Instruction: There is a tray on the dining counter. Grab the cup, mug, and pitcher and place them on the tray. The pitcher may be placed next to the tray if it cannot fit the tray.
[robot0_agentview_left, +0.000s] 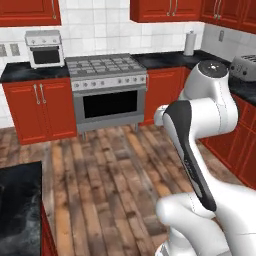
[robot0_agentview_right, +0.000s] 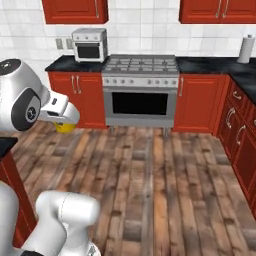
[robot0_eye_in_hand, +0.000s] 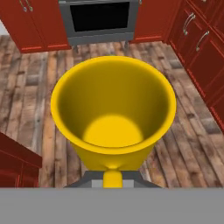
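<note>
Wood-plank floor (robot0_agentview_left: 115, 175) running across the kitchen. Red cabinets (robot0_agentview_left: 37, 107) flanking a steel stove (robot0_agentview_left: 107, 90) against white-tiled wall (robot0_agentview_right: 145, 25). Toaster oven (robot0_agentview_left: 45, 48) sitting on black worktop (robot0_agentview_left: 30, 71); paper towel roll (robot0_agentview_right: 245, 48) standing at right corner.

- Mug (robot0_eye_in_hand: 113, 113) — plain yellow inside and out.
- Floor (robot0_agentview_right: 165, 190) — brown wood planks, streaked grey.
- Cabinets (robot0_agentview_left: 37, 107) — red, silver handles.
- Stove (robot0_agentview_right: 141, 90) — grey steel, black oven window.
- Worktop (robot0_agentview_right: 67, 63) — black.
- Arm (robot0_agentview_left: 212, 107) — white, dark joints.
</note>
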